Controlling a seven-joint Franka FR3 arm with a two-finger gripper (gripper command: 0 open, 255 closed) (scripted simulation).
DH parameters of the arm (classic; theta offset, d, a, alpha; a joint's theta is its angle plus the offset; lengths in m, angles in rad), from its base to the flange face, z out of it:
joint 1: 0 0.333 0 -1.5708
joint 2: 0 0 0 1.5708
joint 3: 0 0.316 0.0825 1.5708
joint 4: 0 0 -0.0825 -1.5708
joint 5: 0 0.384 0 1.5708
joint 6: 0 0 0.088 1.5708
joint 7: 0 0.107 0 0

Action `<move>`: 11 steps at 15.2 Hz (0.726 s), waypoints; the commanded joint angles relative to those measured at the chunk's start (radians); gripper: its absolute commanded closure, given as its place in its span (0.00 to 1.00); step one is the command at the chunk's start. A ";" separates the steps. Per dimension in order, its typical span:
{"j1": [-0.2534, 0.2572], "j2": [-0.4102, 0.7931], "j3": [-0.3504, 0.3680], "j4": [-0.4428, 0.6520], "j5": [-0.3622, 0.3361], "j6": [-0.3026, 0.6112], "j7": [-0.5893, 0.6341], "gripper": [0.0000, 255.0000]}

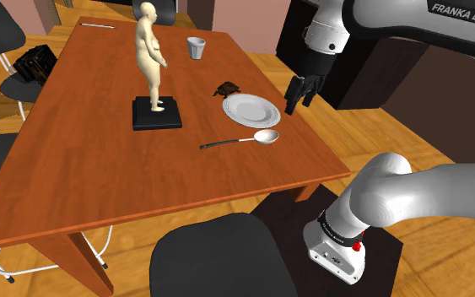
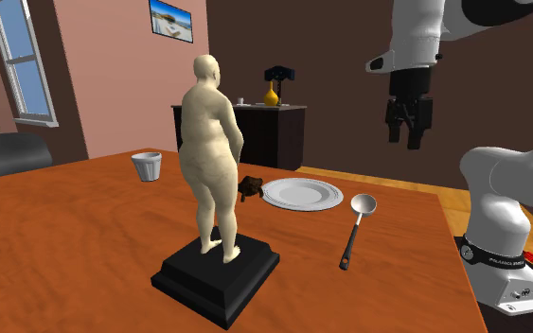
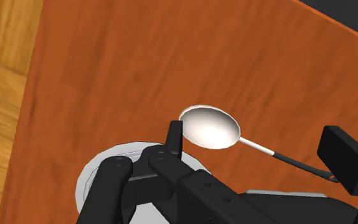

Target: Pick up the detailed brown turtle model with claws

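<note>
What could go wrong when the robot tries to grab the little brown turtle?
1. The turtle sits right beside the plate's rim, so the end effector, coming down, could hit the plate and shove it.
2. The end effector hangs open on the plate's far side from the turtle. Crossing too low might bump the plate.
3. The turtle is small and low, so it might get nudged away instead of clasped.

Turtle just beside plate

Dark brown turtle (small) lies touching the plate.
</note>
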 commanded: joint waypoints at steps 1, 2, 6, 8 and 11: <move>0.000 0.000 0.000 0.000 0.000 0.000 0.000 0.00; -0.009 0.032 0.013 0.007 0.013 0.031 0.038 0.00; -0.046 0.166 0.059 0.047 0.053 0.148 0.184 0.00; -0.066 0.235 0.079 0.075 0.067 0.202 0.255 0.00; -0.095 0.340 0.103 0.126 0.079 0.276 0.361 0.00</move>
